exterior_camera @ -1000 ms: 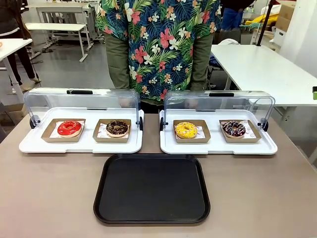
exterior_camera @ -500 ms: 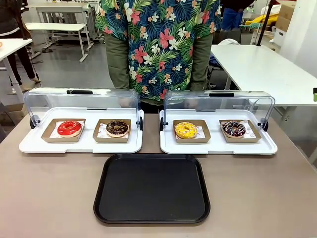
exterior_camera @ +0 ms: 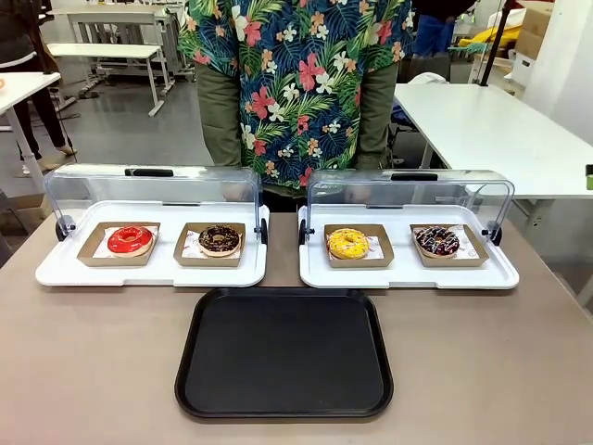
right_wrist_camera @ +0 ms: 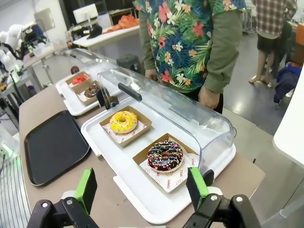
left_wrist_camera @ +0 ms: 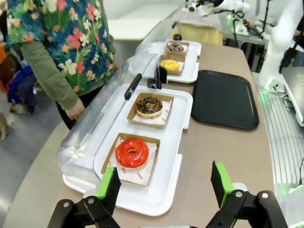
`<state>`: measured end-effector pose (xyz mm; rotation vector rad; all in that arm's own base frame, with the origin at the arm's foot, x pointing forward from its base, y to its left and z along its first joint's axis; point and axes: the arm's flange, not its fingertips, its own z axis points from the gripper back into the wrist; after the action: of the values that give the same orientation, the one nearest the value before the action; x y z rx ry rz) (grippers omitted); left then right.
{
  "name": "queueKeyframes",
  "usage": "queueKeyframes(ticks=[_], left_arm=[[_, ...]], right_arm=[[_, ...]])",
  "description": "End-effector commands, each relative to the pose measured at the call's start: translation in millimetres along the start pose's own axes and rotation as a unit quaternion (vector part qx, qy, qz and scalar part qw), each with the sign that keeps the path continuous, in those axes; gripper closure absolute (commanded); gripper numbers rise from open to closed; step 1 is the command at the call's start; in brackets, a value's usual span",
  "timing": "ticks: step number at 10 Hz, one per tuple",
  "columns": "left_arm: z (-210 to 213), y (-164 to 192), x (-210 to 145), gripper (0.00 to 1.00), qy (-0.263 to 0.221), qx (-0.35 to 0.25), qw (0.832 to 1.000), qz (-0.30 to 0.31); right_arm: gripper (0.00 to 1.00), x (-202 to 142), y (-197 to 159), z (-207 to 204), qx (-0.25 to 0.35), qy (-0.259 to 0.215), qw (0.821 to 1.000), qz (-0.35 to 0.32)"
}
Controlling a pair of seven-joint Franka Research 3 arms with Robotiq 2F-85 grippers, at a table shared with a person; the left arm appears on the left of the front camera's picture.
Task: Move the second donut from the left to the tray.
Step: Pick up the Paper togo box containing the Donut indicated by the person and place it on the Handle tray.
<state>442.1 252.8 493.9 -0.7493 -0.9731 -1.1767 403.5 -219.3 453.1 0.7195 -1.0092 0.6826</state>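
The second donut from the left point(exterior_camera: 220, 240) is dark chocolate with fine pale sprinkles, in a brown cardboard holder on the left white display tray point(exterior_camera: 56, 270); it shows as well in the left wrist view point(left_wrist_camera: 149, 106) and far off in the right wrist view point(right_wrist_camera: 91, 90). The black tray point(exterior_camera: 283, 354) lies bare at the table's near middle, also in the left wrist view point(left_wrist_camera: 223, 98) and the right wrist view point(right_wrist_camera: 52, 146). My left gripper point(left_wrist_camera: 165, 187) is open, hovering at the table's left end, short of the red donut point(left_wrist_camera: 131, 153). My right gripper point(right_wrist_camera: 142, 187) is open at the right end.
A red donut point(exterior_camera: 130, 240) shares the left display tray. A yellow donut point(exterior_camera: 347, 243) and a dark donut with colourful topping point(exterior_camera: 436, 241) sit on the right display tray point(exterior_camera: 505, 275). Both clear lids point(exterior_camera: 153, 186) stand raised. A person in a floral shirt point(exterior_camera: 296, 83) stands behind.
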Motion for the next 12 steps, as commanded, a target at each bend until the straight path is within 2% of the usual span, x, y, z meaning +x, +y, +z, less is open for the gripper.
queueKeyframes(ticks=[1,2,12], left_arm=[[14.0,7.6,-7.9,0.0,-0.032,-0.007,0.999,-0.021],[0.0,0.0,0.0,0.0,0.0,0.0,1.0,0.0],[0.0,0.0,0.0,0.0,0.0,0.0,1.0,0.0]], right_arm=[[0.0,2.7,0.9,-0.2,0.001,-0.003,1.0,-0.002],[0.0,2.7,0.9,-0.2,0.001,-0.003,1.0,-0.002],[0.0,2.7,0.9,-0.2,0.001,-0.003,1.0,-0.002]])
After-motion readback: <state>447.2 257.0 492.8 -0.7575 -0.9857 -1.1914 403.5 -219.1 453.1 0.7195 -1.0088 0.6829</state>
